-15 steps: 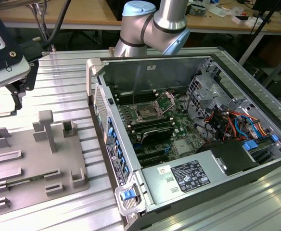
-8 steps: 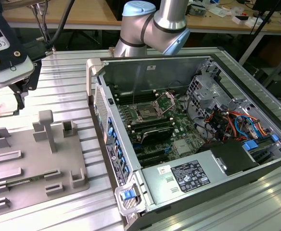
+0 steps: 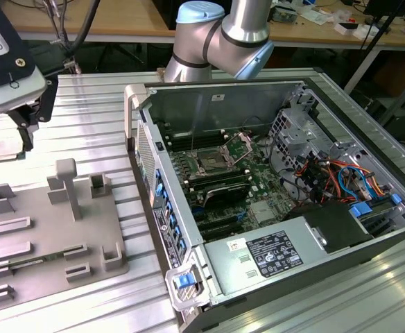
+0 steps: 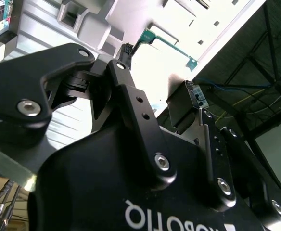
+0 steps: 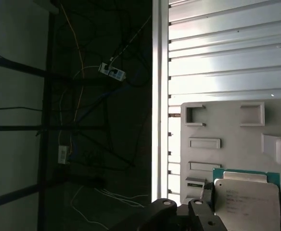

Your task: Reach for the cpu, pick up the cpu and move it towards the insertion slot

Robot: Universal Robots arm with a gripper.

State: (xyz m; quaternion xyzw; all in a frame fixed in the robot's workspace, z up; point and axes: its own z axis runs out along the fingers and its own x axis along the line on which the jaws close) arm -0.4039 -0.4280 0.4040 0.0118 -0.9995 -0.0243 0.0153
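The cpu (image 5: 247, 202) is a flat silvery square with a green rim, held in my gripper. In the second wrist view the cpu (image 4: 172, 45) is held between the two black fingers (image 4: 131, 96). In the exterior view my gripper (image 3: 29, 128) hangs under its white housing at the far left, over the back of the tray (image 3: 50, 243) and holding the cpu there. The insertion slot (image 3: 213, 163) is the metal-framed socket on the green board inside the open computer case, well to the exterior view's right of the gripper.
The tray carries upright posts (image 3: 67, 184) and several rectangular recesses. The case's beige side wall (image 3: 136, 125) stands between tray and socket. Cables and drive cages (image 3: 327, 173) fill the case's right part. The ribbed table ends at an edge (image 5: 160, 96) beside the tray.
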